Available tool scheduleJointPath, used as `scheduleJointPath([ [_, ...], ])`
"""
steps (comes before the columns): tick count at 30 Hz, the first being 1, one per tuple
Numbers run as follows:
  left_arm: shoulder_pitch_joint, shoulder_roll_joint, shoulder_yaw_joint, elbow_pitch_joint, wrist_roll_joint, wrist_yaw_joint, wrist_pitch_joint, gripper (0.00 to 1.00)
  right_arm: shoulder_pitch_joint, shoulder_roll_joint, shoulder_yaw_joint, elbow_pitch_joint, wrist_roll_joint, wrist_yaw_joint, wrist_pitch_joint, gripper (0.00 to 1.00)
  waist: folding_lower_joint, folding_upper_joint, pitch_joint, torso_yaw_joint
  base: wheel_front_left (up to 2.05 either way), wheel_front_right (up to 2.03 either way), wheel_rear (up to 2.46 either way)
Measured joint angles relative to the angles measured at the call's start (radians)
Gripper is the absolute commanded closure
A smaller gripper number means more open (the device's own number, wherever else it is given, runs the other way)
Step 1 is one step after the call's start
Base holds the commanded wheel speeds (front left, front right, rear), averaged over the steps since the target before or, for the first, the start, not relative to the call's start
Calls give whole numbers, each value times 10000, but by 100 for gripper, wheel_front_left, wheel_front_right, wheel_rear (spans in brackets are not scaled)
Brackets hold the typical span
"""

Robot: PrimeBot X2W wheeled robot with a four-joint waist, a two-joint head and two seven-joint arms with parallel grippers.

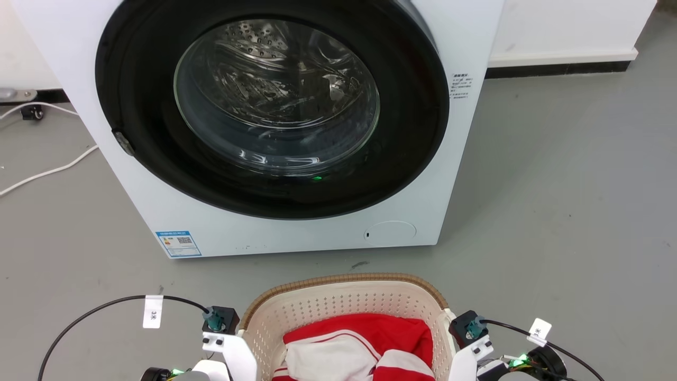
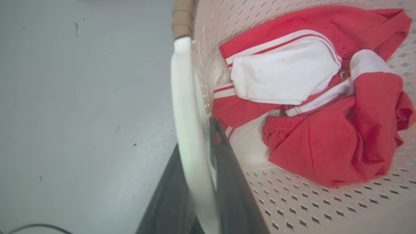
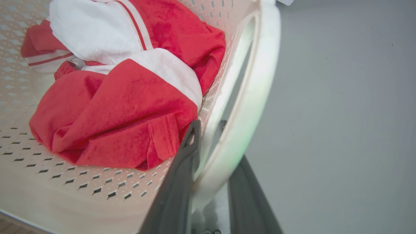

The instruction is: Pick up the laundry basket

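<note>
The laundry basket (image 1: 338,301) is cream-white and perforated with a brown woven rim, and sits low in the middle of the head view, just before the washer. Red and white clothes (image 1: 359,344) lie inside it. In the left wrist view my left gripper (image 2: 195,136) is shut on the basket's white loop handle (image 2: 183,107), one dark finger on each side. In the right wrist view my right gripper (image 3: 209,130) is likewise shut on the opposite white handle (image 3: 253,84). In the head view both wrists flank the basket's sides, and the fingers are hidden there.
A white front-loading washer (image 1: 296,238) with its round glass door (image 1: 275,95) shut stands close behind the basket. White cables (image 1: 47,172) trail on the grey floor at the left. A wall with a dark baseboard (image 1: 560,69) runs at the back right.
</note>
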Motion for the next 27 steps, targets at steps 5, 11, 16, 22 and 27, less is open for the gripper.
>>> scheduleJointPath([
  [5,29,42,-314,-102,-314,25,280,100,42,-35,301,10,303,0,190,100,1,0,-169,24,0,0,0],
  [11,37,105,-640,-205,-688,25,587,100,47,-123,681,-54,688,0,460,100,1,0,-227,68,0,0,0],
  [16,36,138,-882,-257,-989,27,717,100,-3,-203,988,-109,953,2,579,100,2,0,-223,86,0,0,0],
  [22,35,192,-1139,-278,-1298,27,794,100,-33,-247,1315,-136,1289,0,656,100,2,0,-228,113,0,0,0],
  [27,29,228,-1315,-270,-1524,27,794,100,-64,-261,1567,-142,1526,0,688,100,2,0,-219,109,0,0,0],
])
